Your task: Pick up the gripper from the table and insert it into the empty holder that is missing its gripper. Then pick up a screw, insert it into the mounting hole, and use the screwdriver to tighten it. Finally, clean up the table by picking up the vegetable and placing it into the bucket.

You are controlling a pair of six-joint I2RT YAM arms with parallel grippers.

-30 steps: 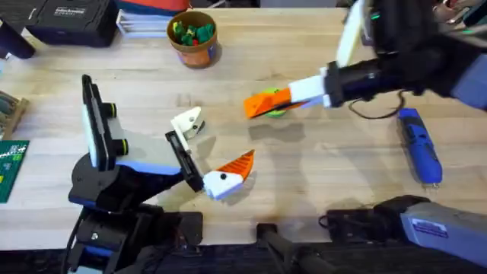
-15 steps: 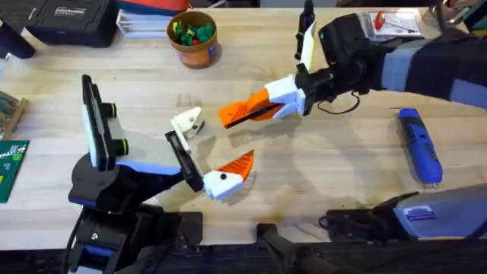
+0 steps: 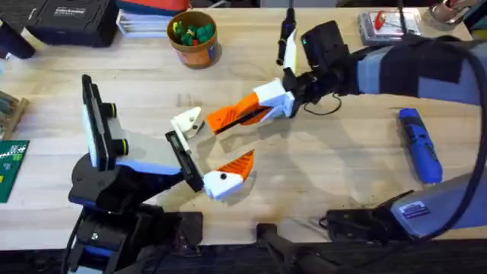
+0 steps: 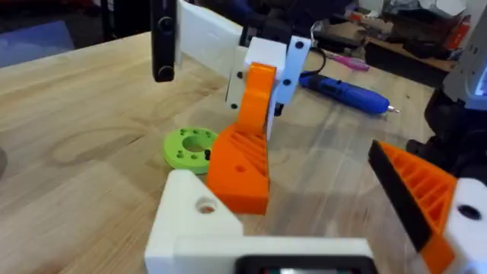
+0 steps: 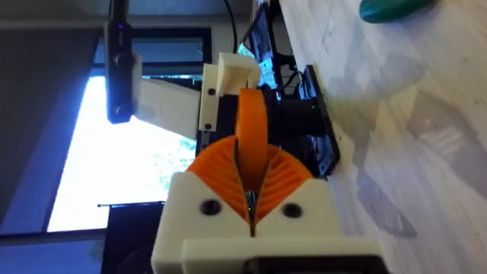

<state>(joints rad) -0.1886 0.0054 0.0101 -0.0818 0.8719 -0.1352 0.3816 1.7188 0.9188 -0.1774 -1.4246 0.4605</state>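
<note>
right gripper (image 3: 228, 116), fingers pressed together on the orange gripper (image 4: 240, 156), holds it broad end first just beside the bare white holder (image 3: 186, 122) on the left gripper (image 3: 205, 152), whose jaws stand apart; blue screwdriver (image 3: 420, 144) lies well apart near the right edge, and the bucket (image 3: 193, 38) stands at the far side.

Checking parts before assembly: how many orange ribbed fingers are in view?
4: one mounted on the left gripper, two mounted on the right gripper, and the loose finger clamped between those two, close beside the empty holder. None looks hidden.
</note>
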